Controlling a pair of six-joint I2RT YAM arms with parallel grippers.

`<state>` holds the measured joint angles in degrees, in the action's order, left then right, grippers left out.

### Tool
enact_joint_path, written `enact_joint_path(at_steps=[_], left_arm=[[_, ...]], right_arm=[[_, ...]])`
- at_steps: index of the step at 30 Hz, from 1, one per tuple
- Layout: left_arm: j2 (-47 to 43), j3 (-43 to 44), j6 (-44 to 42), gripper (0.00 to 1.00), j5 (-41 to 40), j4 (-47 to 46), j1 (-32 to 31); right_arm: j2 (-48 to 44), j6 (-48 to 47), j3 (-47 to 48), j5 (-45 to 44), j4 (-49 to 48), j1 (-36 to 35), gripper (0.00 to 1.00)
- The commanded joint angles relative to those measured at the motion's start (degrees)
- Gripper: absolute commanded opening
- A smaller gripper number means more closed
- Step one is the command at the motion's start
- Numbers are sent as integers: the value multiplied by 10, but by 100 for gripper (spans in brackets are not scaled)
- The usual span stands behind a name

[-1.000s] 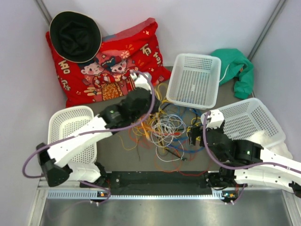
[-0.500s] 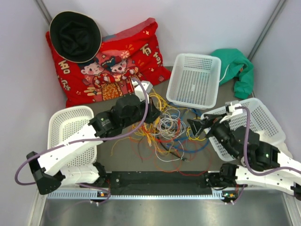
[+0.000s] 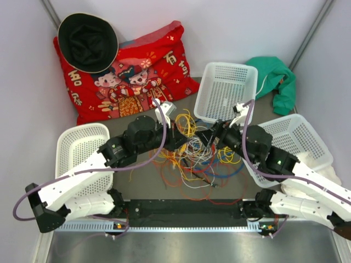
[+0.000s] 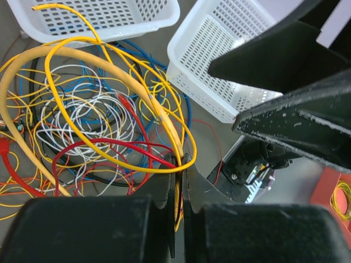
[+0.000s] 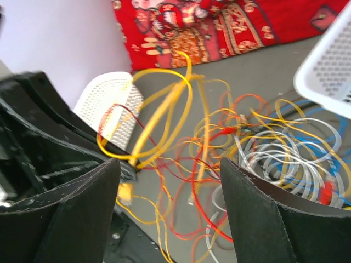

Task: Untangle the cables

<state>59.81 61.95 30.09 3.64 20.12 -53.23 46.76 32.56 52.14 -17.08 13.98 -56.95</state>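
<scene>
The cables (image 3: 192, 153) lie almost all in one mixed heap on the desk (image 3: 111, 124) between my arms, so I judge that nearly everything is left to do. My left claw (image 4: 176, 163) is clenched on several cables, yellow and red, and a yellow loop arches up and away toward the far white basket (image 3: 227, 93). My right claw (image 5: 170, 170) is spread wide and grasps nothing.

The right gripper (image 5: 169, 181) has its dark fingers (image 5: 60, 213) spread wide, holding nothing. Past them the cables (image 5: 263, 148) lie tangled on the grey table (image 5: 263, 71), with white and blue coils at the right and red and orange strands in the middle. A yellow loop (image 5: 163, 109) rises from the heap, pinched at its lower end by the left gripper (image 5: 130, 163). A white basket (image 5: 109, 104) sits behind it. Another basket's corner (image 5: 332, 66) shows at the upper right, and a red cushion (image 5: 219, 27) lies beyond.
</scene>
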Motion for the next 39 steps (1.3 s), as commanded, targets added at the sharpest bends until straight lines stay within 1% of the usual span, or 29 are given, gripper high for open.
enact_joint_path(at_steps=[1, 4, 6, 7, 10, 17, 18, 19, 20, 21, 22, 23, 25, 26, 27, 28, 29, 30, 31, 32, 33, 35, 36, 37, 39], left_arm=[[-25, -18, 0, 0, 26, -45, 1], [-32, -30, 4, 0, 35, -50, 1], [-35, -37, 7, 0, 38, -56, 1], [-36, -38, 8, 0, 40, -56, 1], [-42, -40, 11, 0, 41, -57, 1], [-53, -49, 13, 0, 43, -58, 1], [-55, -50, 14, 0, 44, -58, 1], [-57, -52, 14, 0, 43, -57, 1], [-58, -54, 15, 0, 42, -56, 1], [-59, -55, 15, 0, 39, -55, 1], [-61, -57, 16, 0, 38, -54, 1], [-63, -60, 15, 0, 35, -53, 1], [-65, -61, 15, 0, 16, -47, 1], [-65, -61, 16, 0, 2, -30, 1], [-65, -60, 16, 0, -14, -19, 1], [-61, -59, 20, 0, -64, -6, 1], [-59, -56, 23, 0, -89, 22, 1], [-56, -55, 28, 0, -119, 36, 1], [-51, -54, 38, 0, -168, 53, 1], [-45, -51, 44, 0, -194, 67, 1], [-41, -48, 50, 1, -214, 93, 2], [-24, -42, 69, 11, -258, 113, 6], [-18, -41, 78, 21, -269, 135, 8], [-8, -40, 95, 55, -279, 144, 10], [5, -39, 123, 92, -296, 162, 19]], right_arm=[[2, 41, -10, 86, -91, 18, 72], [15, 44, -7, 106, -105, 25, 72], [31, 50, -1, 125, -102, 34, 69], [38, 53, 1, 130, -100, 37, 65], [64, 69, -2, 144, -94, 44, 58], [88, 90, -23, 145, -95, 50, 54], [90, 92, -27, 144, -100, 50, 50], [90, 93, -29, 144, -103, 50, 44], [90, 93, -30, 141, -105, 50, 35], [90, 93, -33, 137, -108, 50, 25], [88, 93, -33, 135, -111, 50, 7], [85, 92, -32, 126, -110, 50, 0], [70, 78, -20, 109, -92, 50, 0], [62, 69, -11, 83, -77, 50, 0], [52, 46, 14, 71, -63, 50, 0], [45, 30, 30, 58, -29, 50, 0], [33, -3, 48, 33, -12, 51, 0], [32, -20, 93, 22, 9, 50, 0], [32, -38, 120, 8, 37, 50, 0], [39, -55, 147, -13, 84, 51, 0], [46, -84, 201, -22, 111, 50, 0], [58, -110, 246, -45, 164, 50, 0], [59, -127, 279, -52, 176, 50, 0], [60, -134, 292, -59, 184, 50, 0], [59, -151, 326, -77, 203, 50, 0]])
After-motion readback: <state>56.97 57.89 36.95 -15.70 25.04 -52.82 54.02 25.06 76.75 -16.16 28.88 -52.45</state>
